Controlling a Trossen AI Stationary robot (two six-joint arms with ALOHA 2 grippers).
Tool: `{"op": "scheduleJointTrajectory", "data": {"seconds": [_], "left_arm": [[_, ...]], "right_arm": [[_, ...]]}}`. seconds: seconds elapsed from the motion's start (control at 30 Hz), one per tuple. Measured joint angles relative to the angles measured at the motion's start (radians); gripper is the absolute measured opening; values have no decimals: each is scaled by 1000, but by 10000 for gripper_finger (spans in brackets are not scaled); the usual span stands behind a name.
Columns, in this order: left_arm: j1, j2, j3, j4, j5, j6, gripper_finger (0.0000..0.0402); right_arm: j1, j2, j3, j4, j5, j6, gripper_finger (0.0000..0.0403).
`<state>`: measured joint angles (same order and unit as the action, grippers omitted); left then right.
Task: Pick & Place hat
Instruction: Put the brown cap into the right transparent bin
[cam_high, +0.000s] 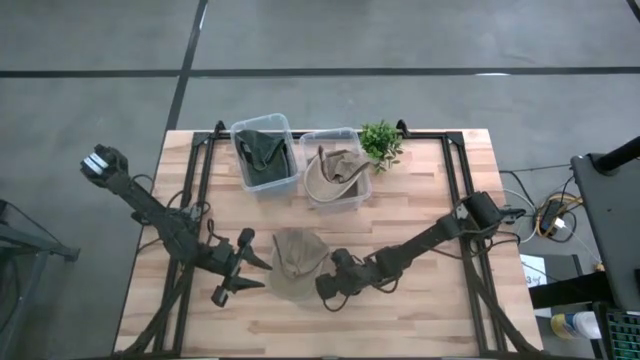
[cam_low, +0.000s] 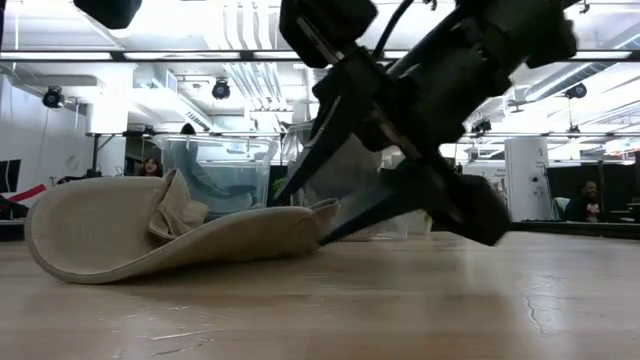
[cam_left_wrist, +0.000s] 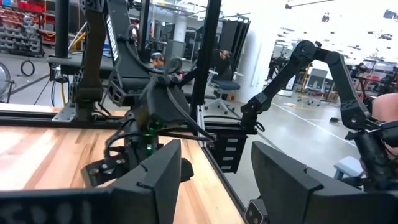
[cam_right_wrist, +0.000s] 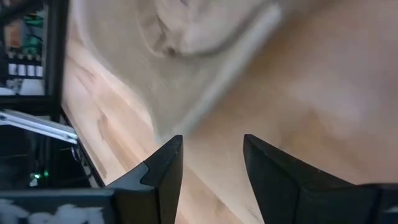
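Right tool (cam_high: 324, 291) stands low at the brim of the beige hat (cam_high: 294, 262), its fingers apart and holding nothing. Left tool (cam_high: 250, 272) waits open beside the hat, which lies on the desk (cam_high: 420, 310).

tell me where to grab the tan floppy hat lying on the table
Judging by its pose, grip the tan floppy fabric hat by its thin brim on the right hand's side: that edge curls up off the wooden table, and the open fingers already face it.
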<state>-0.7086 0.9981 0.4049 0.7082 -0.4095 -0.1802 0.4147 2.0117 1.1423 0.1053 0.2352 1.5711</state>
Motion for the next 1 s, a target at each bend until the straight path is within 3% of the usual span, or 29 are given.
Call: {"op": "scheduleJointTrajectory", "data": {"seconds": [0.83, 1.0], "left_arm": [[0, 0, 0, -8, 0, 12, 188], [0, 0, 0, -11, 0, 1, 188]], "right_arm": [[-58, 13, 1, 58, 29, -57, 139], [-63, 80, 29, 79, -36, -89, 117]]}}
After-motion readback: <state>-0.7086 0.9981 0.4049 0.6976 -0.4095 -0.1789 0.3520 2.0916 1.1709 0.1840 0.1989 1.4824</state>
